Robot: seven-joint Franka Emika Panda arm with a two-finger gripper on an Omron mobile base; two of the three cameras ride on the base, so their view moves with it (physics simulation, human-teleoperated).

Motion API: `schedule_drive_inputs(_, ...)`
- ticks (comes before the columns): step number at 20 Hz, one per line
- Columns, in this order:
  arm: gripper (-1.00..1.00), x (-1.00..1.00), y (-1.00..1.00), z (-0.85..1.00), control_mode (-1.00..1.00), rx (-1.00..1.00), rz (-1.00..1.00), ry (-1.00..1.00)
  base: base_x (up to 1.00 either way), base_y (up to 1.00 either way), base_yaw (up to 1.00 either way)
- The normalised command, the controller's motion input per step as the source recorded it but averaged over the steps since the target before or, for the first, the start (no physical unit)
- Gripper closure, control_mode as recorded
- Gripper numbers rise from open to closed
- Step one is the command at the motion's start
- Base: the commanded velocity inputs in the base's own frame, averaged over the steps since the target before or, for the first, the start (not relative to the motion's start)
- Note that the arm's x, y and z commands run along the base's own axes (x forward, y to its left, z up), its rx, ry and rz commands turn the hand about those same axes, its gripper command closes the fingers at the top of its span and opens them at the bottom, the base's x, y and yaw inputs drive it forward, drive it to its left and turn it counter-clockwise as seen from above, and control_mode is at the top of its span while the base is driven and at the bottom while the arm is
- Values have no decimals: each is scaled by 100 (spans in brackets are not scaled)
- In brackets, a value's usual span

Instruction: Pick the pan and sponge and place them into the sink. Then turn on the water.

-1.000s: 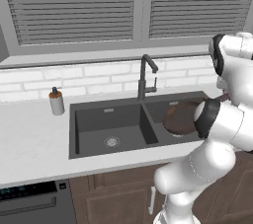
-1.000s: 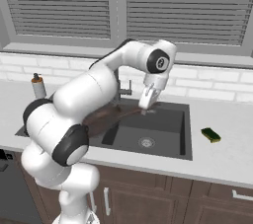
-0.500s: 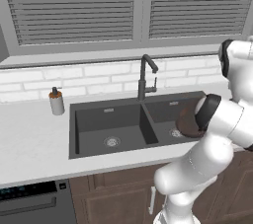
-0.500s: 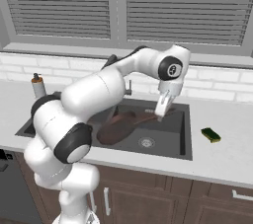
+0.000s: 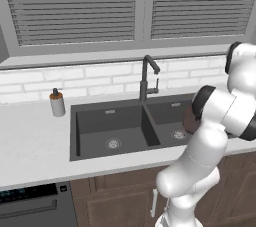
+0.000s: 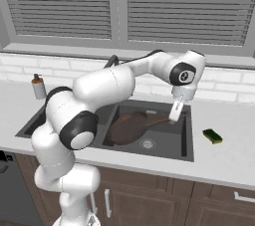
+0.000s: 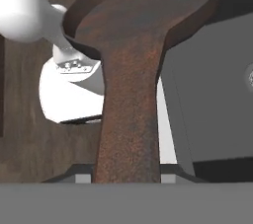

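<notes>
1. Dark-brown pan point(image 6: 128, 126) hangs tilted over the sink point(image 6: 185, 143), its bowl above the right-hand basin
2. Your fingers point(image 6: 174, 116) are closed on the end of the pan's long handle
3. Green sponge point(image 6: 212, 136) waits on the worktop point(image 6: 229, 150), right of the sink, well apart from the pan
4. Soap bottle point(image 5: 57, 103) stands left of the sink

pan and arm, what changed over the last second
The pincer, shut on the pan's handle, carried the pan to the right across the sink, from near the divider to the right basin, above its drain. The sponge on the counter, the soap bottle and the faucet stayed put.
</notes>
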Motion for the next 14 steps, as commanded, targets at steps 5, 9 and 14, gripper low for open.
schedule_drive_inputs(5, 100, 13, 0, -26, -100, 0, 0, -13, 0, 0, 0)
schedule_drive_inputs(9, 100, 23, 0, -31, -100, 0, 0, -15, 0, 0, 0)
schedule_drive_inputs(14, 100, 6, 1, -38, -100, 0, 0, -26, 0, 0, 0)
